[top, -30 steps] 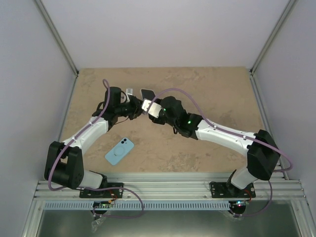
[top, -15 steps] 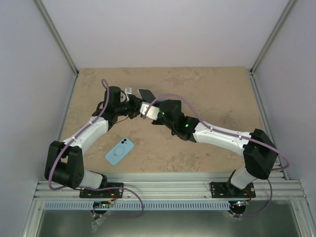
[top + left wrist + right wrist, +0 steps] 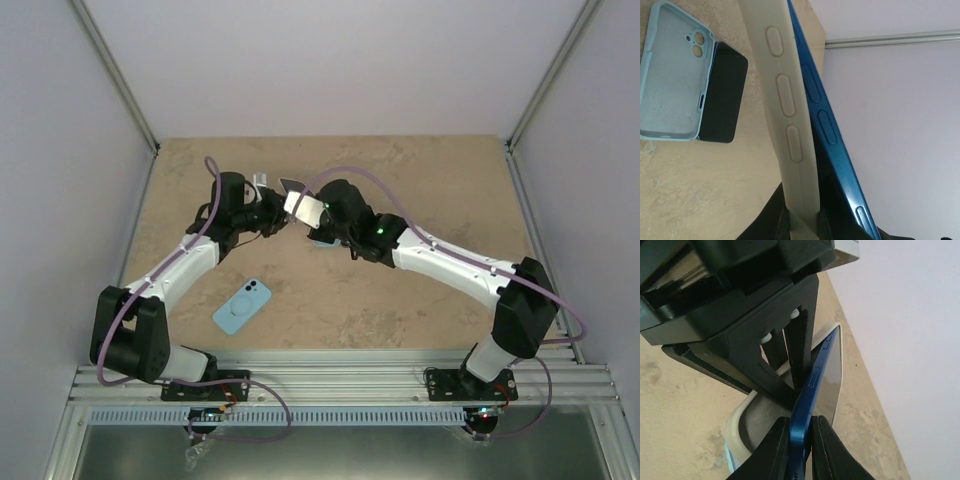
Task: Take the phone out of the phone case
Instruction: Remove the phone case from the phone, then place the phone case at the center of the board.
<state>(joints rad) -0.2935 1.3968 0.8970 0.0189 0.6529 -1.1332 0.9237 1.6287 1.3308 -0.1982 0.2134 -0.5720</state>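
1. From above: shows the left arm (image 3: pixel 190 262) and the right arm (image 3: pixel 450 268) bent inward and meeting over the far left-centre of the tan table (image 3: pixel 430 180). Between their tips, lifted off the table, a pale phone case (image 3: pixel 304 208). Too small here to tell either grip. Nearer the arm bases and well apart, lying flat, a light-blue cover (image 3: pixel 242 306) with its camera holes up.

2. From the left wrist: shows the cream phone case edge-on, three button bumps along it, its near end pinched between the dark left fingers (image 3: pixel 771 220). Just to its right, a blue phone (image 3: pixel 837 150), close against the case at the far end and gapped away from it nearer the lens. Beyond, flat on the table, an empty pale-blue shell (image 3: pixel 672 75), inside up, with a dark handset (image 3: pixel 722 92) against its right side.

3. From the right wrist: shows the blue phone edge-on, its near end pinched between the black right fingers (image 3: pixel 774 450). Far end of the phone inside the cream rim of the case. Left fingers reaching down onto the case, just left of the phone.
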